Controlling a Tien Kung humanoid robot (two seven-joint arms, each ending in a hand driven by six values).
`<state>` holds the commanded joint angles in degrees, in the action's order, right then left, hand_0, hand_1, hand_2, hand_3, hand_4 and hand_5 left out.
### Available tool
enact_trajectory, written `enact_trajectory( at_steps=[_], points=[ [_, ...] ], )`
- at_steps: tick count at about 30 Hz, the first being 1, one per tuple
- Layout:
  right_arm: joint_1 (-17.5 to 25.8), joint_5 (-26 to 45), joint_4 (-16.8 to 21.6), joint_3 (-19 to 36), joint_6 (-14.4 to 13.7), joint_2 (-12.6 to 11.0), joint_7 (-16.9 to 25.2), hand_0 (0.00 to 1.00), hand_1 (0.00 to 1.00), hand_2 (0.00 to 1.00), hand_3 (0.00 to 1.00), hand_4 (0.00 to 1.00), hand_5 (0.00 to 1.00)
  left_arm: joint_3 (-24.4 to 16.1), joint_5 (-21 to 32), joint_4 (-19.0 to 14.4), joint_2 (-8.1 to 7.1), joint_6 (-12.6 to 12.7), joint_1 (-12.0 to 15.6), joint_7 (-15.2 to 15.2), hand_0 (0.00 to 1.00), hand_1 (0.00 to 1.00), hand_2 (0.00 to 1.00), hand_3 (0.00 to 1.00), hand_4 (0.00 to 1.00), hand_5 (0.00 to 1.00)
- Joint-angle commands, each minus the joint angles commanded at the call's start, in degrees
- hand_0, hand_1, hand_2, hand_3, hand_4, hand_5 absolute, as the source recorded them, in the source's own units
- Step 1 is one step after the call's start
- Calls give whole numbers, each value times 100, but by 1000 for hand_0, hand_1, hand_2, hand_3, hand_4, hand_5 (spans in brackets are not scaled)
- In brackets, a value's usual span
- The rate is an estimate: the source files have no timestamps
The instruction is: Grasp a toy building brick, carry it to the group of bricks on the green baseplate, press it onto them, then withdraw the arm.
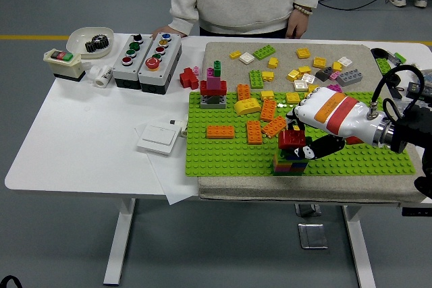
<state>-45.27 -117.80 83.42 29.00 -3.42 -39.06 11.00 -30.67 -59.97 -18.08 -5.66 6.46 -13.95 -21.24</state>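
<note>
A red brick (291, 139) sits on top of a multicoloured stack of bricks (288, 161) at the front of the green baseplate (223, 153). My right hand (302, 138), white with an orange and red band, comes in from the right and is shut on the red brick: fingers over its top and right side, black thumb low beside the stack. The brick looks level on the stack. Several loose orange bricks (254, 131) lie on the baseplate to the left. My left arm is out of view.
A second small brick tower (213, 91) stands at the baseplate's back left. Several loose bricks (302, 65) lie on the grey mat behind. Two button boxes (146, 52), a white switch plate (159, 137) and a bowl (90, 39) are to the left. A person's hands (295, 29) rest at the far edge.
</note>
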Motion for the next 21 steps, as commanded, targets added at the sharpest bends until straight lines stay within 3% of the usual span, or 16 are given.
enact_trajectory(
  at_steps=[21],
  points=[
    [-17, -37, -89, -14, 58, 27, 20, 272, 287, 410, 467, 751, 529, 0, -3, -1, -1, -4, -7, -2, 669, 727, 734, 589, 672, 662]
  ],
)
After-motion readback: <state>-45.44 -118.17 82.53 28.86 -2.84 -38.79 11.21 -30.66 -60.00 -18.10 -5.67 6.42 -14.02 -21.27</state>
